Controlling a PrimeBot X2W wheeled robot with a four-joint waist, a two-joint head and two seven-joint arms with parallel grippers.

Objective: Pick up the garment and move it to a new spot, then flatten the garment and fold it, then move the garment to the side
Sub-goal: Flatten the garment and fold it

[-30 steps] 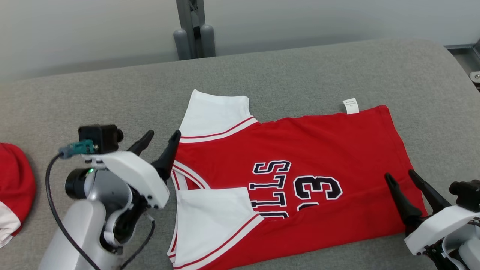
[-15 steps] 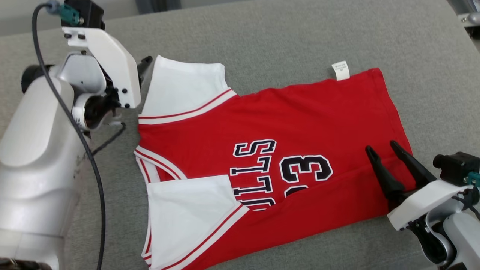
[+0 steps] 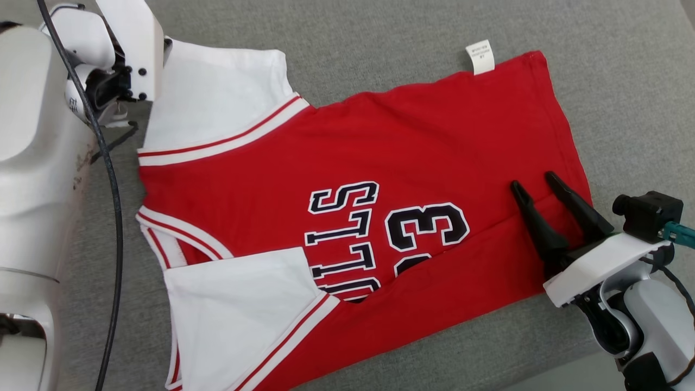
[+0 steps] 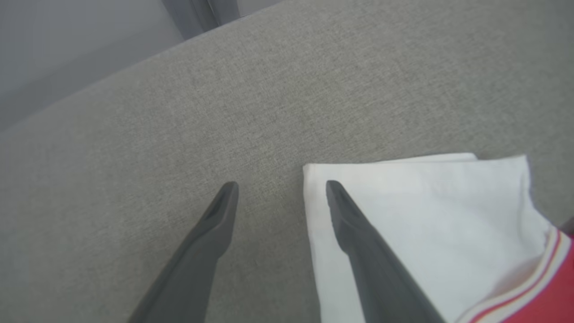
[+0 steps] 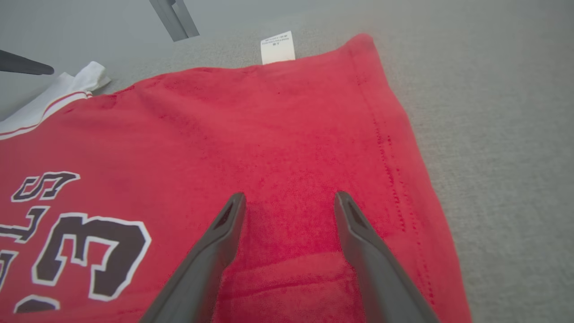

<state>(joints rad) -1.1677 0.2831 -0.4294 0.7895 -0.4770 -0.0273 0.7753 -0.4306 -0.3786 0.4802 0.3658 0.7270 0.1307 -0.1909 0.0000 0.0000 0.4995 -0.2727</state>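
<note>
Folding: left pincer (image 4: 281, 186) straddles sleeve (image 4: 426, 202) edge, right pincer (image 5: 289, 195) over jersey (image 3: 380, 136) (both wide open, empty); next, pinch far edge.

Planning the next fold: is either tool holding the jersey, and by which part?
Nothing is held. Left tool open at the white sleeve corner; right tool open over the jersey near its hem.

The head camera is looking steeply down on the jersey (image 3: 380, 152). The left wrist camera is hovering close over its white sleeve (image 4: 426, 215) at the head view's 11 o'clock; the right one is facing the hem (image 5: 394, 148) at 3 o'clock.
</note>
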